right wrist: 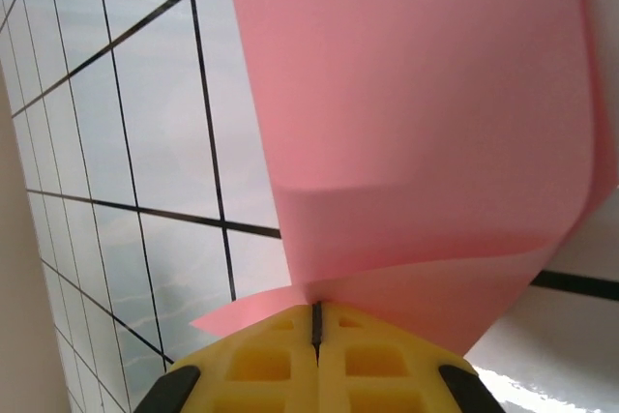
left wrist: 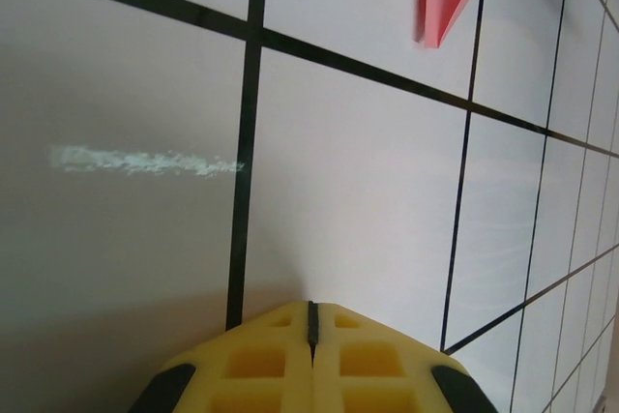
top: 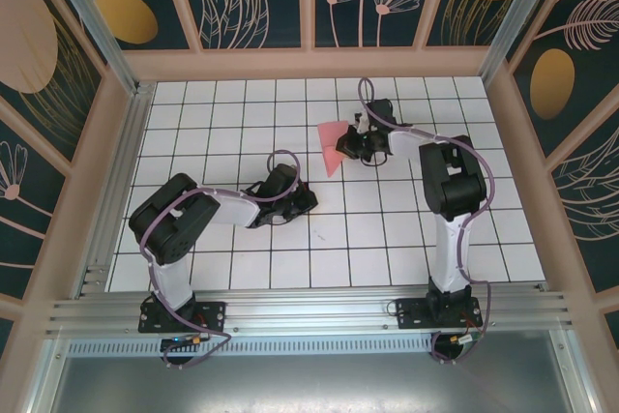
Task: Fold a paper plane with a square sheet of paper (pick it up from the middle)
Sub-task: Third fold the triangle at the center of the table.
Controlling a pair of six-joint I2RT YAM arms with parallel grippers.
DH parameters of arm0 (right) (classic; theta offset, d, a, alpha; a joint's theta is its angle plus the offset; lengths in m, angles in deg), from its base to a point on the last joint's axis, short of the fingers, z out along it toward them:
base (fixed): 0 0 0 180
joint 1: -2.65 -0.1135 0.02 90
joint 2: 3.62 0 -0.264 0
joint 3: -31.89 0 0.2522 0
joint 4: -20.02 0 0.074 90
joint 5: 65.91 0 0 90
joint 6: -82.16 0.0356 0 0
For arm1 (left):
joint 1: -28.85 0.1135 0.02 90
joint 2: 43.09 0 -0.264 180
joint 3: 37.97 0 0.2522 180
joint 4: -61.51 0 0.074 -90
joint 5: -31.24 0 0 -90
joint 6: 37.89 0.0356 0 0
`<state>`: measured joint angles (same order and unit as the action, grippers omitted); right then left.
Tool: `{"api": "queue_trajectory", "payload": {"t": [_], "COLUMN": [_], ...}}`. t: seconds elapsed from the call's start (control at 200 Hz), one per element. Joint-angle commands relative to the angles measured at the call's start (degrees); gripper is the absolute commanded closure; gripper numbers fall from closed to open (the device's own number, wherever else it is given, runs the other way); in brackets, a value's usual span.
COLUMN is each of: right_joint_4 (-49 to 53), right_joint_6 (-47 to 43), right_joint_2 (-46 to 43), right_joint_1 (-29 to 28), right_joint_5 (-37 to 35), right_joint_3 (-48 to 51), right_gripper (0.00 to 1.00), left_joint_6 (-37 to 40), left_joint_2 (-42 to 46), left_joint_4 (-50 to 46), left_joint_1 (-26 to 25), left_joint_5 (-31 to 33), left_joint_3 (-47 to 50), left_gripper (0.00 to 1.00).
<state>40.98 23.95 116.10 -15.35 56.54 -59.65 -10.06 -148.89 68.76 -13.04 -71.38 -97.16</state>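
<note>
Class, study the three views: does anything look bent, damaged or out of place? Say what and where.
The square sheet of paper, pinched in the shut right gripper, bows in a curve rather than lying flat. A whitish smear also marks one tile of the table ahead of the shut left gripper.

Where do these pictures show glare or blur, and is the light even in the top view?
Left wrist: the white streak on the tiled table is a smear, not glare, and the left tool is soft at the bottom edge. Right wrist: the pink paper is near the lens and slightly soft. Top external: even light, sharp.
</note>
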Motion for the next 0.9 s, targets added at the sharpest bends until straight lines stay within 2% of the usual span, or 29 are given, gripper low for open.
{"api": "queue_trajectory", "payload": {"t": [0.0,0.195,0.595,0.761,0.896], "right_joint_4": [3.2,7.4,9.6,6.4,1.3], "right_joint_6": [-1.7,-2.3,2.4,9.1,15.8], "right_joint_2": [-1.5,1.3,-0.4,-4.7,-8.2], "right_joint_1": [-0.7,-2.2,-8.6,-12.9,-15.6], "right_joint_5": [-2.6,-6.7,-6.5,-4.5,-2.5], "right_joint_3": [1.1,-0.9,4.5,12.2,17.9], "right_gripper": [0.95,0.94,0.94,0.95,0.96], "left_joint_6": [2.6,3.0,1.7,1.1,1.0], "left_joint_2": [2.9,5.8,11.0,12.1,10.2], "left_joint_4": [-7.5,-9.0,-7.2,-3.2,1.0], "left_joint_1": [0.1,0.4,1.5,1.7,1.7], "left_joint_5": [1.8,5.2,10.2,8.3,3.6], "left_joint_3": [-1.7,-3.8,-0.5,2.3,3.4], "left_gripper": [1.0,0.92,0.8,0.81,0.88]}}
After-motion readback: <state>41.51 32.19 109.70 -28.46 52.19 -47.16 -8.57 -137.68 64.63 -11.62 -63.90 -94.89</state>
